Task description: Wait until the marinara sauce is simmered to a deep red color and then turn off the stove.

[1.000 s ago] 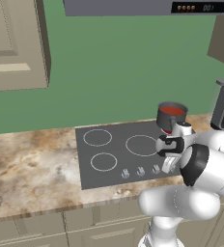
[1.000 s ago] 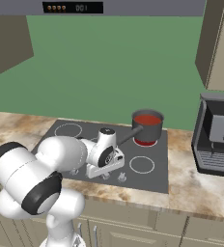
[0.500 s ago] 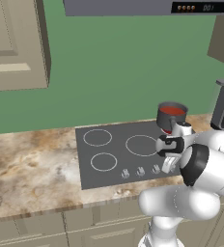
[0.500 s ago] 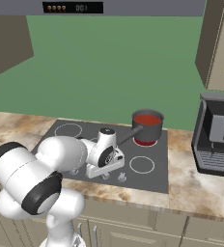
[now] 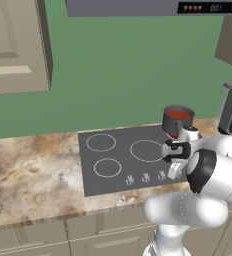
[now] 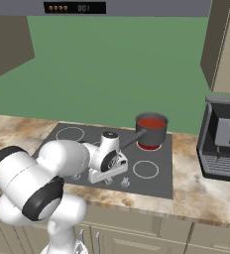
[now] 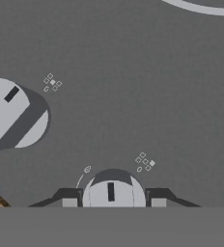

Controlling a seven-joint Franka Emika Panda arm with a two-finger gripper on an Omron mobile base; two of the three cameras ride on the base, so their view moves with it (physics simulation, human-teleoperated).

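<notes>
My gripper (image 7: 113, 202) sits low centre in the hand view, jaws clamped on a knob (image 7: 112, 191) of the stove (image 7: 133, 96). Second knob (image 7: 12, 113) at mid left of that frame. Sauce (image 6: 151, 122) is red, in the pot (image 6: 152, 134) right of centre in the right base view, on a back burner. Coffee machine (image 6: 221, 136) at far right on the counter (image 6: 201, 193).

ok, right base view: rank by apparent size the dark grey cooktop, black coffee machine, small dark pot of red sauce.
1. Flat dark grey rectangular cooktop, largest by far.
2. Black boxy coffee machine, cut off at the frame edge, so its full size is unsure.
3. Small dark grey cylindrical pot of red sauce, smallest.
</notes>
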